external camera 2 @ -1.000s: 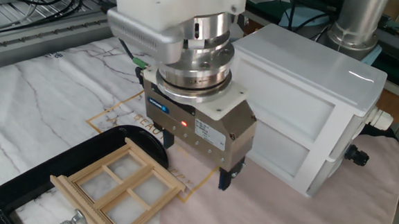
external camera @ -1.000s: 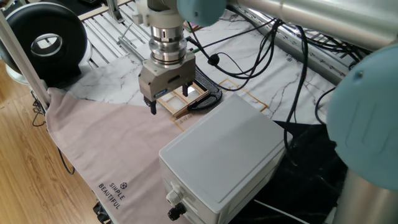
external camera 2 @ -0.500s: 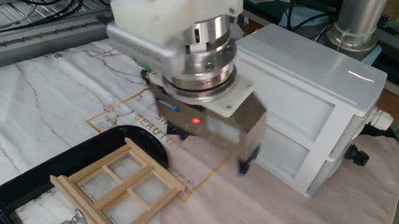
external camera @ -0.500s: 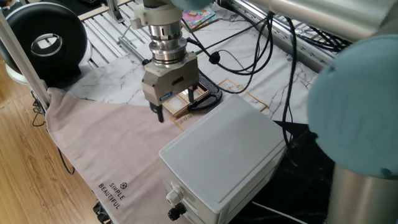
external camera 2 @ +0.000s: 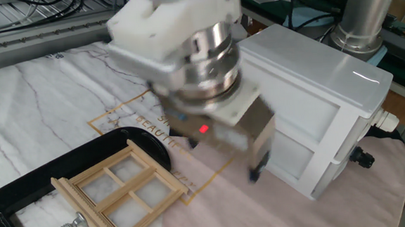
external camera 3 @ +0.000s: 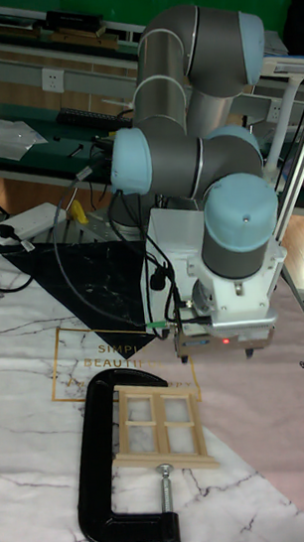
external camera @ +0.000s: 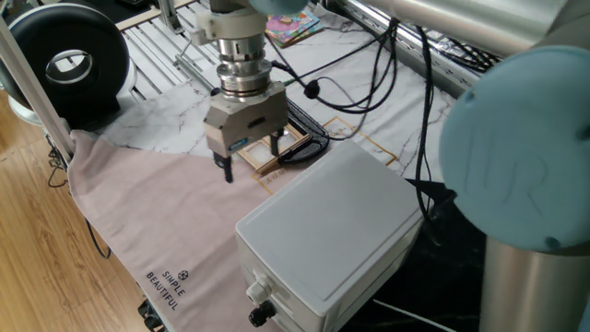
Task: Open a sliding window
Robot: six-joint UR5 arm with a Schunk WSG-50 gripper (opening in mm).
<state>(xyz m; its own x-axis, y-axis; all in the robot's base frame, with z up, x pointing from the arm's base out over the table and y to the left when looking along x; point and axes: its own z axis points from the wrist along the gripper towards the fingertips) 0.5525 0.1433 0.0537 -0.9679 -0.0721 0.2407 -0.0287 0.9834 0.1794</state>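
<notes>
The sliding window (external camera 2: 123,192) is a small tan wooden frame with thin bars. It lies flat on the marble table inside the black C-clamp (external camera 2: 142,142). From the tall fixed view the window (external camera 3: 162,428) sits just in front of my gripper (external camera 3: 216,351). My gripper (external camera 2: 223,159) hovers to the window's right, near the white box, blurred by motion. Its fingers are apart with nothing between them. In one fixed view the gripper (external camera: 252,160) hides part of the window (external camera: 288,143).
A large white box (external camera: 327,231) stands close beside the gripper. A pink cloth (external camera: 147,217) covers the near table side. The C-clamp (external camera 3: 90,456) has its screw pointing toward the table edge. A round black device (external camera: 69,60) and cables (external camera: 369,83) lie further back.
The gripper has turned about its axis and drifted away from the window toward the white box. Its fingers stayed apart. The window and clamp have not moved.
</notes>
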